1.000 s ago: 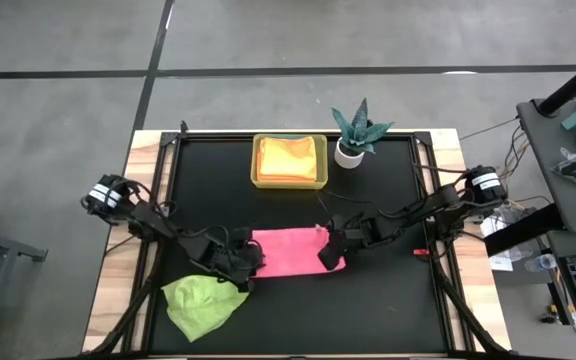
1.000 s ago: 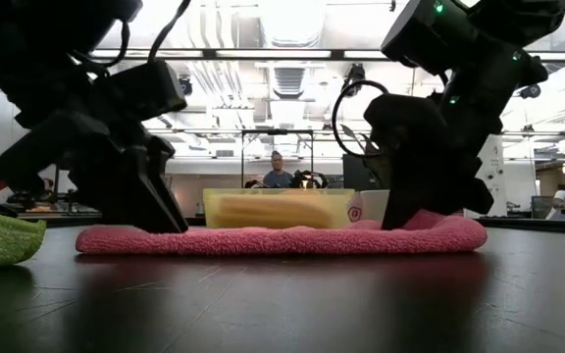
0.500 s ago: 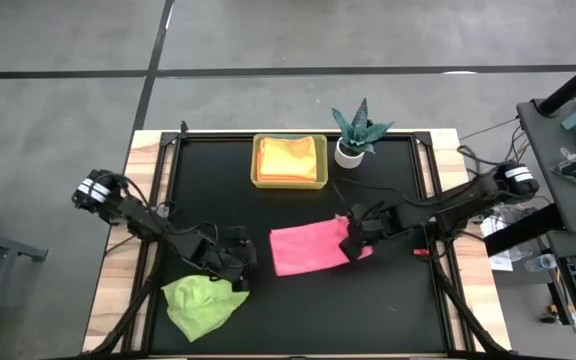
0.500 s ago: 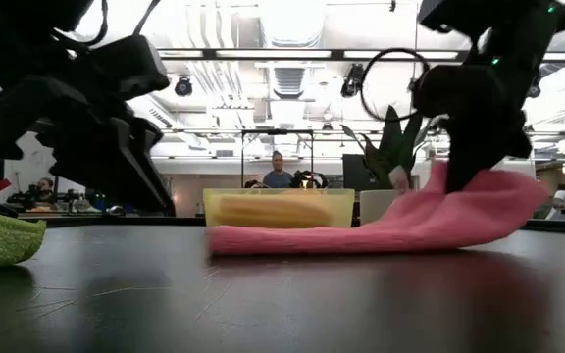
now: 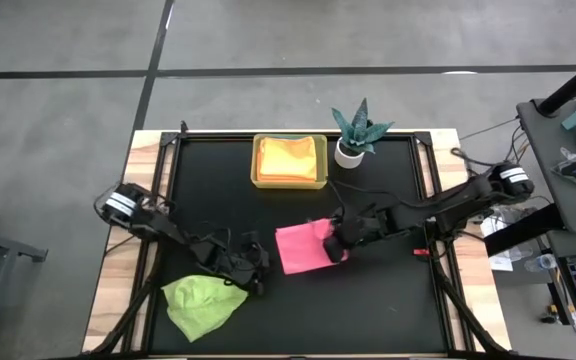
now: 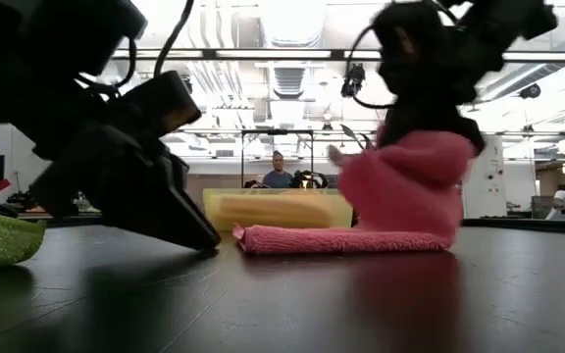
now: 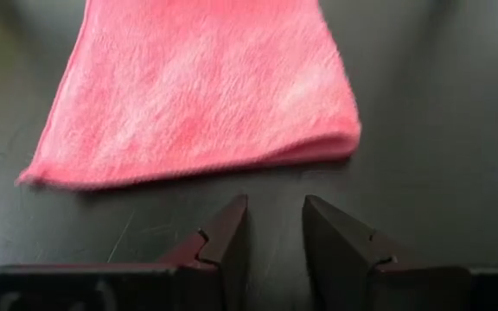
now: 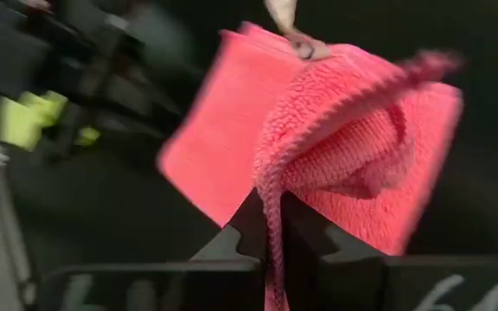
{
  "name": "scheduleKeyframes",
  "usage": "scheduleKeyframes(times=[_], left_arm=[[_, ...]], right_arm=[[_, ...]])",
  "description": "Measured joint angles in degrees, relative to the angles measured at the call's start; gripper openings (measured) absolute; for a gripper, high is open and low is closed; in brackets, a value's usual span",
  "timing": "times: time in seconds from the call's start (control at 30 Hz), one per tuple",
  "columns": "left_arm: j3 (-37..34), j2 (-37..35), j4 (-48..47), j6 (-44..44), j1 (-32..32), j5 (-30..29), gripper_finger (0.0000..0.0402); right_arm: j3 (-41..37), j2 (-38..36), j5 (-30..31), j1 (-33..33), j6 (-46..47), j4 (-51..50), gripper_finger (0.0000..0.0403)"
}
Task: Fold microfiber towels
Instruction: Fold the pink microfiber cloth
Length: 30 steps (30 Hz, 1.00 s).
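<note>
Between right gripper (image 8: 271,226) fingers, its wrist view shows pink towel (image 8: 335,147)

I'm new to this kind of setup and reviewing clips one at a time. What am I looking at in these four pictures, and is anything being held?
Two dark robot arms work at a black table. One picture looks straight down, one sits at tabletop level, and two come from cameras on the arms' wrists. The right pincer is shut on an edge of the pink towel, lifting it over itself in a fold; its wrist view shows the cloth pinched between the fingers. The left pincer holds nothing, its fingers slightly apart just short of the pink towel's edge. A lime green towel lies crumpled at the table's front left. At the back stand a yellow tray holding orange-yellow cloth and a small potted plant.
</note>
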Motion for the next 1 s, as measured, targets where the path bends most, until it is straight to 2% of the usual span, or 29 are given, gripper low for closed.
scheduleKeyframes(times=[0.17, 0.4, 0.67, 1.0], left_arm=[[0.1, 2.4, 4.3, 0.8, 0.1, -0.4, 0.0102], [0.0, 1.9, 4.2, 1.4, 0.3, 0.2, 0.0102], [0.0, 1.9, 4.3, 2.3, 0.3, 0.2, 0.0102], [0.0, 1.9, 4.7, 2.3, 0.3, 0.2, 0.0102]], right_arm=[[0.0, 6.8, 0.0, -0.4, -1.0, 11.8, 0.0009], [0.0, 15.8, 0.3, -2.4, -2.0, 24.5, 0.0009], [3.6, 19.5, 0.5, -3.8, -7.2, 25.2, 0.0023], [10.8, 22.1, 0.6, -3.9, -12.8, 18.8, 0.0126]])
